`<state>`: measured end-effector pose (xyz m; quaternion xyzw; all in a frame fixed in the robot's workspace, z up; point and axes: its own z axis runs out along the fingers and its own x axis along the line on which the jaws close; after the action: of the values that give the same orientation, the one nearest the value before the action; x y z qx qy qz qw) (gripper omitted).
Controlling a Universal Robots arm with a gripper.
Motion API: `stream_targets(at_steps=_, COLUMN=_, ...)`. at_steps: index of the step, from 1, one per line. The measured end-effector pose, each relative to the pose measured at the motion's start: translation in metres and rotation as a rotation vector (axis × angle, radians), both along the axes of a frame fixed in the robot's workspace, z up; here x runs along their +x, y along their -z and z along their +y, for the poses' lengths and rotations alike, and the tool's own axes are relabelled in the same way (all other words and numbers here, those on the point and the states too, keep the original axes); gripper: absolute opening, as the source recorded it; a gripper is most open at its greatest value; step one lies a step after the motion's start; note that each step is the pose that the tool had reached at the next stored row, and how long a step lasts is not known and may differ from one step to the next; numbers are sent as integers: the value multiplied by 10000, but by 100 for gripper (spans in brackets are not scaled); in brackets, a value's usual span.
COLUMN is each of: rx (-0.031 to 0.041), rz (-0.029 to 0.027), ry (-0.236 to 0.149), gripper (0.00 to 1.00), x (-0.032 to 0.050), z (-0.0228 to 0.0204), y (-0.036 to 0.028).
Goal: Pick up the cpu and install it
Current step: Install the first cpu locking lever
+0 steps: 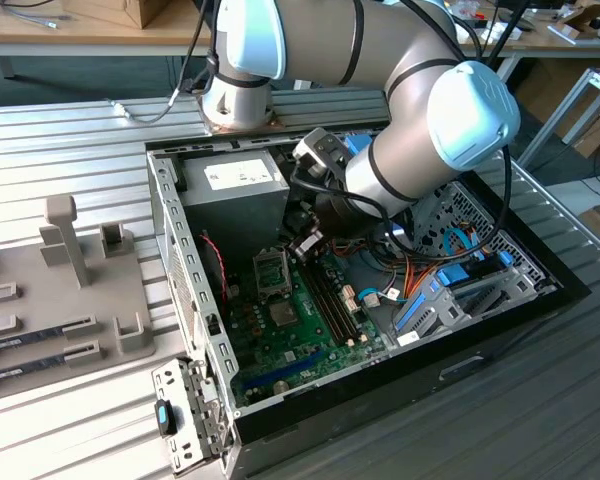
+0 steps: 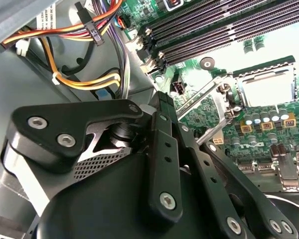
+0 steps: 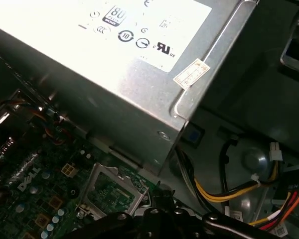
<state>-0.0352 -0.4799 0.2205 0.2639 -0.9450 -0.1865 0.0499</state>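
Arm: a grey robot arm (image 1: 400,60) is pictured bent down into an open computer case (image 1: 430,385) that is laid flat on a ribbed metal tabletop (image 1: 60,140).
Claw: the claw (image 1: 305,245) is poised low over the green motherboard (image 1: 300,345), just to the exterior view's right of the socket frame (image 1: 272,270) and near the grey power supply (image 1: 235,185). In both wrist views its fingers (image 2: 165,149) are seen drawn together at the tips.
Cpu: its place cannot be told for certain. In the second wrist view a pale, glare-washed square is bordered by the socket frame, and whether that square is the cpu cannot be made out.
Frame bars: in the second wrist view thin metal bars (image 2: 209,94) are seen slanting up just beside the tip of the claw. Whether they are touched cannot be told.
Memory slots: long dark memory slots (image 1: 335,305) are ranged on the motherboard to the exterior view's right of the socket frame.
Wires: orange and yellow wires (image 2: 84,79) are looped along the wall of the case beside the claw.
Tray: a grey tray (image 1: 80,290) is set on the tabletop at the exterior view's left of the case, with two long dark sticks (image 1: 40,335) laid in its grooves.
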Motion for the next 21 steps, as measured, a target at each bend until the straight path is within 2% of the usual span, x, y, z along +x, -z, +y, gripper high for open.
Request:
stream_targets(at_steps=9, rx=-1, rz=0, ry=-108, gripper=11, x=0, z=0, y=-33)
stream_targets(at_steps=21, rx=-3, rz=1, ry=-537, gripper=11, x=0, z=0, y=-54)
